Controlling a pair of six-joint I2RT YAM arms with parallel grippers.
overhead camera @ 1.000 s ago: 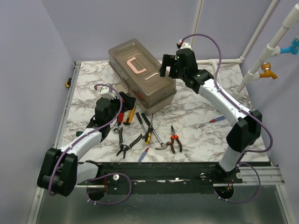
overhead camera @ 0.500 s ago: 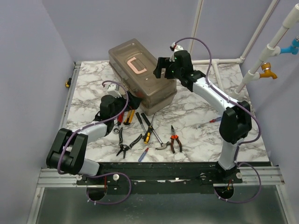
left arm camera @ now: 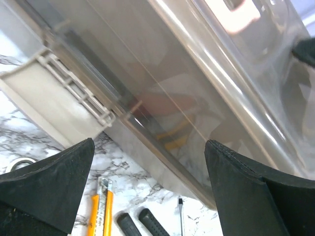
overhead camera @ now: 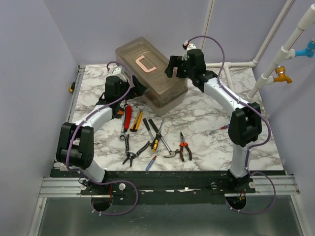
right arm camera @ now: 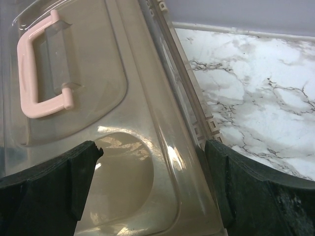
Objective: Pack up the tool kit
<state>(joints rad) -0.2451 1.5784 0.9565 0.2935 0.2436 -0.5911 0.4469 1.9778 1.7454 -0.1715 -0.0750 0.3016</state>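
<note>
Since a second ago my left arm has shifted a little along the front left side of the toolbox (overhead camera: 150, 73), and the box itself now sits a little farther back on the table (overhead camera: 206, 108). My right arm has stayed at the box's right end.

Both pincers are released, jaws spread wide. The left pincer (overhead camera: 138, 91) faces the long front wall of the box; in its wrist view one finger (left arm camera: 49, 191) sits below a beige latch (left arm camera: 54, 93) and the other is off to the right, with the wall filling the gap between them. I cannot tell whether either pad touches the plastic. In the smoky wall I make out the blurred reflection of the yellow-orange knife lying outside on the table.

The right pincer (overhead camera: 171, 68) hangs over the right end of the closed lid (right arm camera: 128, 162), its fingers straddling the lid's edge, the pink handle (right arm camera: 39, 83) just beyond them.

The toolbox stands at the back centre of the table. On the marble in front of it lie the red cutter (overhead camera: 127, 117), a yellow-handled knife (overhead camera: 138, 120) just beside it, and orange-handled pliers (overhead camera: 185, 146) nearer me, among other small tools.
</note>
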